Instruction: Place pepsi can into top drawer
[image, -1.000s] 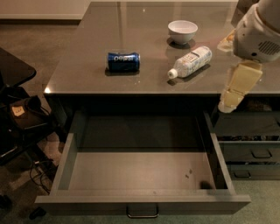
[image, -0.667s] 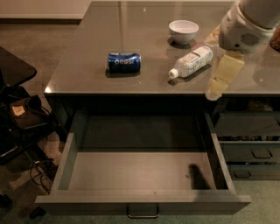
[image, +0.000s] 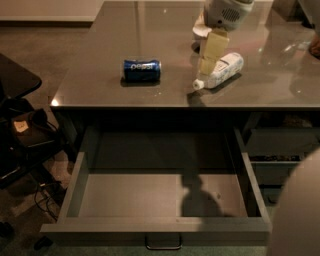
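Observation:
The blue pepsi can (image: 142, 70) lies on its side on the grey counter top (image: 100, 75), left of centre. The top drawer (image: 160, 225) stands pulled open below the counter, with a small dark handle (image: 163, 243) on its front and nothing in it. My gripper (image: 206, 67) hangs over the counter to the right of the can, its cream fingers pointing down in front of the clear plastic bottle. It is well apart from the can and holds nothing that shows.
A clear plastic bottle with a white label (image: 221, 70) lies on the counter just right of the gripper. A white bowl (image: 200, 32) sits behind it, mostly hidden by the arm. Narrower dark drawers (image: 280, 157) are at the right. A black chair and cables (image: 22, 135) stand at the left.
The gripper has moved left and away from the front edge, from the counter's right side to over the bottle, closer to the can. Its shadow in the drawer has shifted left.

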